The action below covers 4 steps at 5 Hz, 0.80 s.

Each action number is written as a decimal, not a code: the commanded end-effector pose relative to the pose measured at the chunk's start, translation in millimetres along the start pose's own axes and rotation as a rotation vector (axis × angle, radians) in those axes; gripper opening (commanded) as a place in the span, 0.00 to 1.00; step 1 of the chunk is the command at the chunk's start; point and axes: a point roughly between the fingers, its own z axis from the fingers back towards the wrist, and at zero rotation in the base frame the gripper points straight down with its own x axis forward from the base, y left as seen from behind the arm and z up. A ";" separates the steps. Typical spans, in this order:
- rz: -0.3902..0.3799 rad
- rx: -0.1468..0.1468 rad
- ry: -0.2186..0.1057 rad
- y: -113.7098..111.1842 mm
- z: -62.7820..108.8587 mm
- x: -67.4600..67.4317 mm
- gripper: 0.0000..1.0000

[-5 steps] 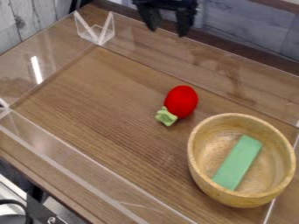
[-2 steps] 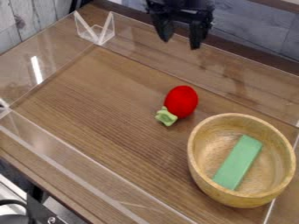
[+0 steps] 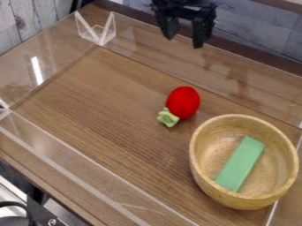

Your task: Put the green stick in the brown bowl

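The green stick (image 3: 243, 164) is a flat light-green block lying inside the brown bowl (image 3: 207, 134), a round tan wooden bowl at the front right of the table. My gripper (image 3: 185, 35) hangs at the top centre, far above and behind the bowl. Its two dark fingers are spread apart with nothing between them.
A red round object with a small green stub (image 3: 179, 103) lies left of the bowl, near the middle of the wooden table (image 3: 94, 106). Clear acrylic walls (image 3: 35, 71) border the table on the left, front and back.
My gripper has shifted slightly to the right along the back edge. The stick, bowl and red object have not moved.
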 end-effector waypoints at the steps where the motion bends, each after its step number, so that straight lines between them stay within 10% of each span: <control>1: -0.054 0.017 -0.068 20.0 21.0 13.7 1.00; 4: 0.050 0.007 -0.071 28.5 25.7 -0.8 1.00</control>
